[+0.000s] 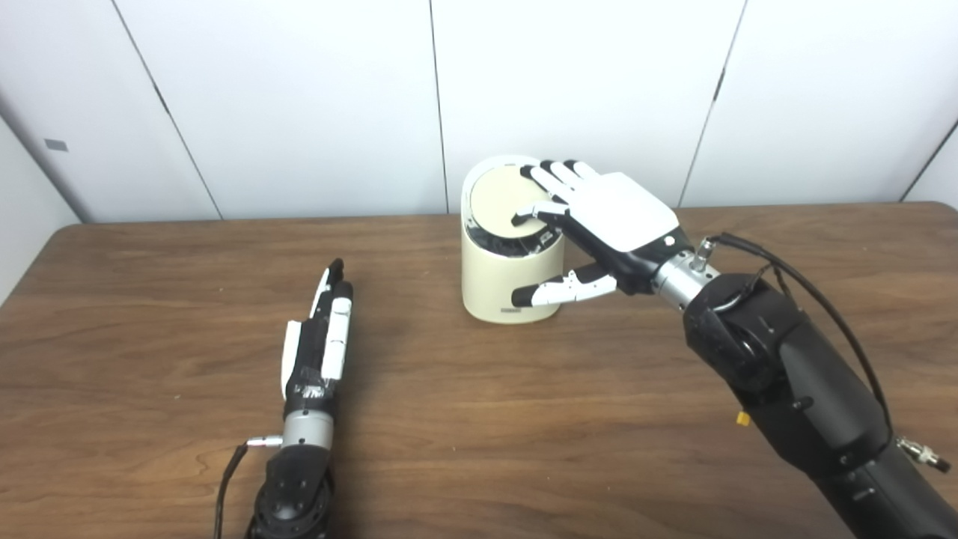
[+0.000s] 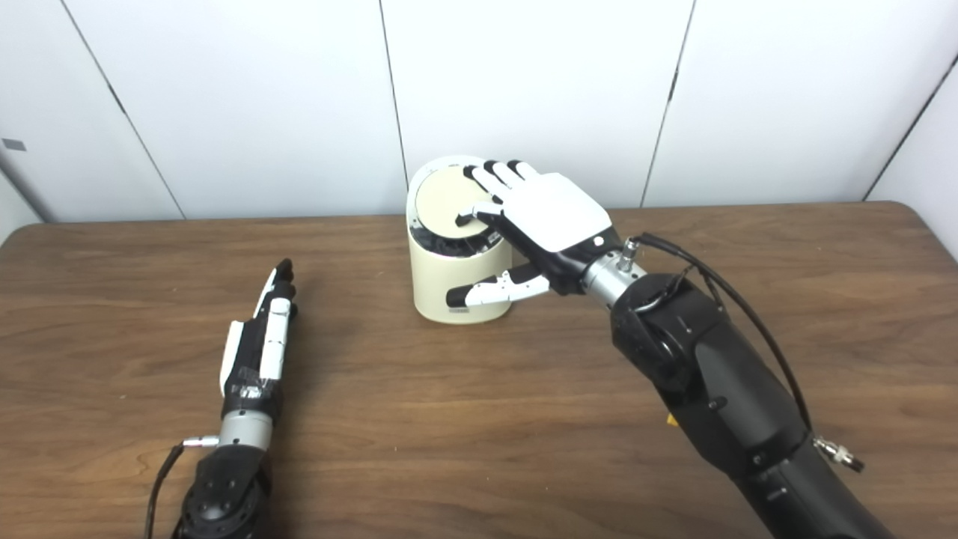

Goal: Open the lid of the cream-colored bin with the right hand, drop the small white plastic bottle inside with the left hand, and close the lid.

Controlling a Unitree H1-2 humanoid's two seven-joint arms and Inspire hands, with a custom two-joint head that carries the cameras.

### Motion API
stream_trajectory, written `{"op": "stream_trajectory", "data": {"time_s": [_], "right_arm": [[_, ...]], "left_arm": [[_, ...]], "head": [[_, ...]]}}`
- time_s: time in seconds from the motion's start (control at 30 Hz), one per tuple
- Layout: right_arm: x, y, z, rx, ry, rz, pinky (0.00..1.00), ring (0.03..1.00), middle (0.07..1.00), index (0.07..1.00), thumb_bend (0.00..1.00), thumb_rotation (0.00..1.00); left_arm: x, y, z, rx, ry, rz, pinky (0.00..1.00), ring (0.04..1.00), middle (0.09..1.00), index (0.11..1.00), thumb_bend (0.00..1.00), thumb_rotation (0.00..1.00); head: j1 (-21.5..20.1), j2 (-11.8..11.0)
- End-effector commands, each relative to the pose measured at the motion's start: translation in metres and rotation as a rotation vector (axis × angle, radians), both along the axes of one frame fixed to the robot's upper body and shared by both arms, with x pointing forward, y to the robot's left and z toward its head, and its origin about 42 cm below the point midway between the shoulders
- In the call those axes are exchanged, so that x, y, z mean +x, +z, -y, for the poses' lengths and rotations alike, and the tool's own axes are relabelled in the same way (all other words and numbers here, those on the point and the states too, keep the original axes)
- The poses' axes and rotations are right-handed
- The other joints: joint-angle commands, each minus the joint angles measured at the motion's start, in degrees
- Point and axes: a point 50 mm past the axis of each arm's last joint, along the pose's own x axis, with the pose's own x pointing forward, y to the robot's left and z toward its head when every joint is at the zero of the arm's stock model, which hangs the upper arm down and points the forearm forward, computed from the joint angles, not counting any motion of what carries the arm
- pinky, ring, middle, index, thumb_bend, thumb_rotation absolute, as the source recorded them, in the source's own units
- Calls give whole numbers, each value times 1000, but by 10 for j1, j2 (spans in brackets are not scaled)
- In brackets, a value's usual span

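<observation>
Two hands are showing in the left eye view. The right hand (image 1: 614,217) is lying palm down over the cream-colored bin (image 1: 509,277) at the far middle of the worktop (image 1: 479,419), its fingers (image 1: 550,180) spread and resting on the lid (image 1: 503,202), thumb beside the bin's wall. The left hand (image 1: 318,344) is lying at the near left, fingers straight and pressed together, holding nothing.

Turning to the right eye view, the lid is shut, with a glossy dark band at its near edge. No bottle is showing.

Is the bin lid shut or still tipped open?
Shut: the lid sits flush in the slanted top, a glossy dark band showing along its front edge, under the right robot hand.
</observation>
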Motion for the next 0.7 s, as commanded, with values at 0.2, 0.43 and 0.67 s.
{"op": "stream_trajectory", "data": {"time_s": [0.2, 0.43, 0.67], "right_arm": [[0, 13, 2, 67, -28, 28, 1000, 1000, 1000, 931, 578, 1000], [1, 43, 9, 138, -56, 79, 1000, 1000, 1000, 997, 554, 1000], [-5, 48, 25, 185, -116, 74, 1000, 1000, 1000, 975, 556, 992]], "left_arm": [[4, 6, 2, 8, -1, 19, 1000, 1000, 1000, 1000, 631, 991], [3, 5, 2, -4, -2, 22, 1000, 1000, 1000, 1000, 610, 976], [3, 6, 1, -9, -2, 25, 1000, 1000, 1000, 1000, 602, 976]], "head": [[-1, -1], [-3, 0], [-6, -1]]}}
